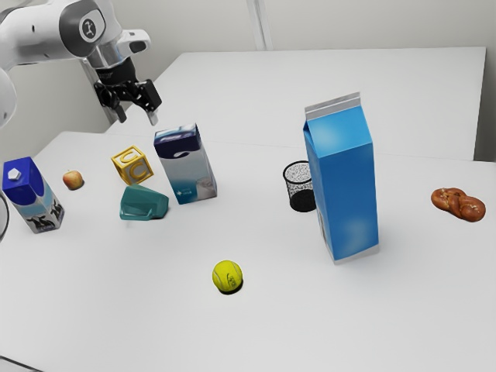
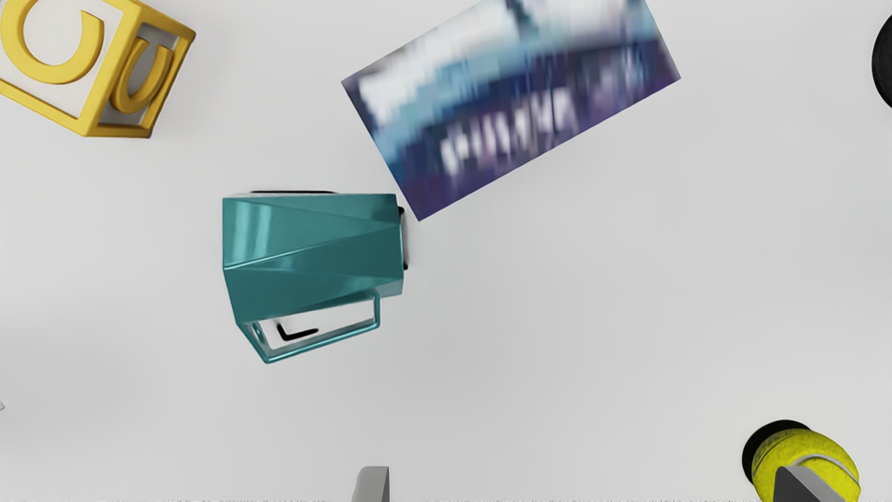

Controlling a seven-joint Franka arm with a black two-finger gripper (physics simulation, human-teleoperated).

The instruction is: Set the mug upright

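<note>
Teal mug (image 1: 144,204) on its side on the surface (image 1: 139,302), just beside the dark-topped carton (image 1: 187,169). End effector (image 1: 138,119) raised, empty, fingers wide. Best: pinch the body firmly, clear of carton; lift before turning base-down; lower level, release gently.

A white counter (image 1: 139,310) spreads beneath the gripper (image 1: 137,119); beyond it lies another white surface (image 1: 248,93), possibly a second tabletop, before a pale grey wall (image 1: 372,27) in soft light.
</note>
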